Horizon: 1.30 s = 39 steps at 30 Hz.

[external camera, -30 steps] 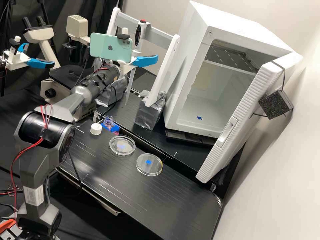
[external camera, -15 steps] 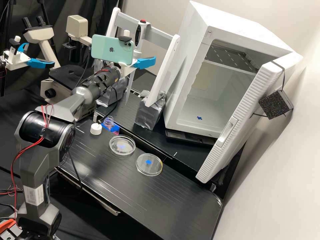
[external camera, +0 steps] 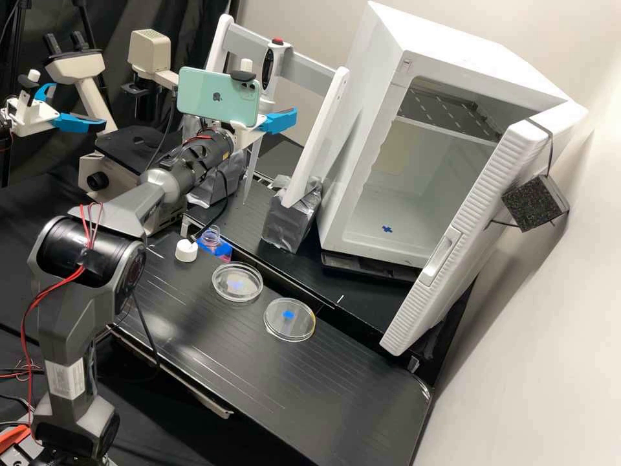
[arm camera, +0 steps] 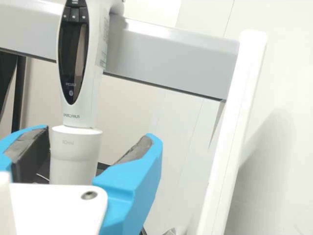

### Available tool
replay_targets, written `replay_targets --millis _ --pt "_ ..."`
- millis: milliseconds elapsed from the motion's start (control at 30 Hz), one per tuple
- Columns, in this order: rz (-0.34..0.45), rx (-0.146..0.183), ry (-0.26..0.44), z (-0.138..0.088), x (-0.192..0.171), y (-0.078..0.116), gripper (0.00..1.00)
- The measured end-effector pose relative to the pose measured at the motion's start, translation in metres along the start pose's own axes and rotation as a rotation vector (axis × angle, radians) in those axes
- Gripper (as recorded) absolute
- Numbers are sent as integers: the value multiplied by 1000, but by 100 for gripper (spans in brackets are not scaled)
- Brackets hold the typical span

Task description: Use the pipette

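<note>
In the high view the gripper is at the pipette on its rack; a green phone on the wrist hides part of both. The pipette hangs upright, its long pale tip pointing down. The wrist view has the gripper closed around the pipette, with the white lower barrel between the blue fingers. The barrel is close to one finger, while a gap shows towards the other; contact cannot be told. On the bench stand an open bottle and its white cap.
Two petri dishes lie on the black bench. The rack's white upright rises beside the gripper from a taped foot. Behind are a white incubator with its door open and a microscope.
The visible blue finger has drawn inward, narrowing the gripper's opening. The wrist and phone have shifted slightly to the right and down, and the hanging cable now crosses near the cap.
</note>
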Motion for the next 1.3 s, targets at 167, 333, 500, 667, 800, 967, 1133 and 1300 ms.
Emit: replay_targets --millis 167,333,500,667,800,967,1133,1300 --pt "0 0 0 0 0 0 0" --pt "0 0 0 0 0 0 0" --pt "0 0 0 0 0 0 0" --pt "0 3 0 0 0 0 0" --pt "-6 14 2 0 0 -1 0" --pt "-14 20 13 -1 0 -1 0" --pt "-20 39 19 -2 0 -2 0" --pt "-30 36 32 -2 0 -2 0"
